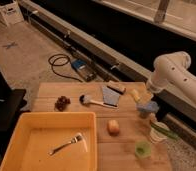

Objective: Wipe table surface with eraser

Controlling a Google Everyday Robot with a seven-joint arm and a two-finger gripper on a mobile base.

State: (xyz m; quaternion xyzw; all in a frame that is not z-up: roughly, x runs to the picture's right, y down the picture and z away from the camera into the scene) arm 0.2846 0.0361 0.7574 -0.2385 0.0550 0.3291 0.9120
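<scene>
The eraser, a small tan block with a dark face, lies at the far edge of the table surface, beside a blue-grey flat sheet. The white arm comes in from the right. My gripper hangs well above the table's far right part, a short way right of the eraser and apart from it. It is open, with nothing seen between its pale fingers. A blue sponge-like block sits below and in front of the gripper.
A yellow tray holding a fork fills the near left. A dark cluster, a small brush, an orange-brown lump, a green cup and a white cup are spread over the planks. A cable lies on the floor behind.
</scene>
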